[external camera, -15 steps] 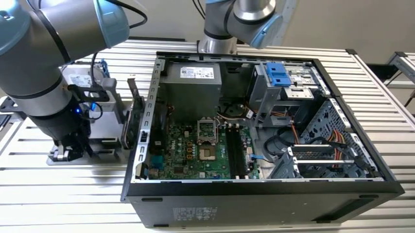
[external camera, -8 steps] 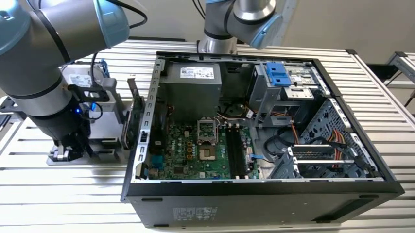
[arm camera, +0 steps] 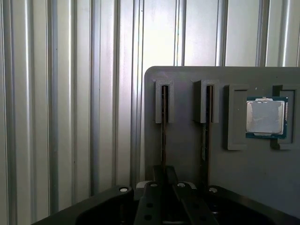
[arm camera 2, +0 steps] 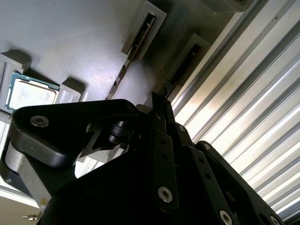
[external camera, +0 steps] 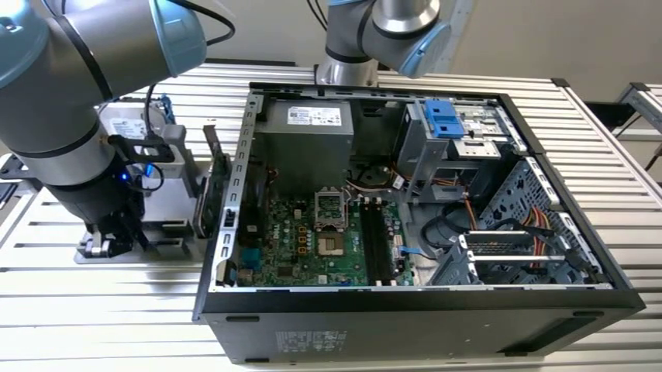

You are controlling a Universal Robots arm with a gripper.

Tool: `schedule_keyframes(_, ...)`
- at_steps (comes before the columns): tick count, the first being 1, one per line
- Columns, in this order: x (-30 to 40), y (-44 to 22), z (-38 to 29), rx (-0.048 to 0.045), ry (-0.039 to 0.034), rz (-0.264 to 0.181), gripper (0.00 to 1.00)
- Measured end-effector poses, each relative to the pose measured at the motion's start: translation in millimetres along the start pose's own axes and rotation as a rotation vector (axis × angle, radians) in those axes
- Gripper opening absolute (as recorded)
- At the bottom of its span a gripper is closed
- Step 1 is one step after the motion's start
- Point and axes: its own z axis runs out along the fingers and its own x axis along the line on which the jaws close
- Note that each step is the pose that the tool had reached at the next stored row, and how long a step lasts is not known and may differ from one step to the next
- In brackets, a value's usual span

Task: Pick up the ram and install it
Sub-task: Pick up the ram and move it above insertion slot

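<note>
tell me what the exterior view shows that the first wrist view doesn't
Exterior view adds the open computer case, its motherboard and the arm. First wrist view adds ram sticks standing on edge in slots and a processor chip in a recess. Both share the slatted metal table and the grey holder.
</note>
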Motion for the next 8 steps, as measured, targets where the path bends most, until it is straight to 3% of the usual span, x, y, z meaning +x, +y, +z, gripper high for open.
schedule_keyframes(8, -0.1, 0.0, -5.5, 0.0001, 0.0, 0.002, 0.0)
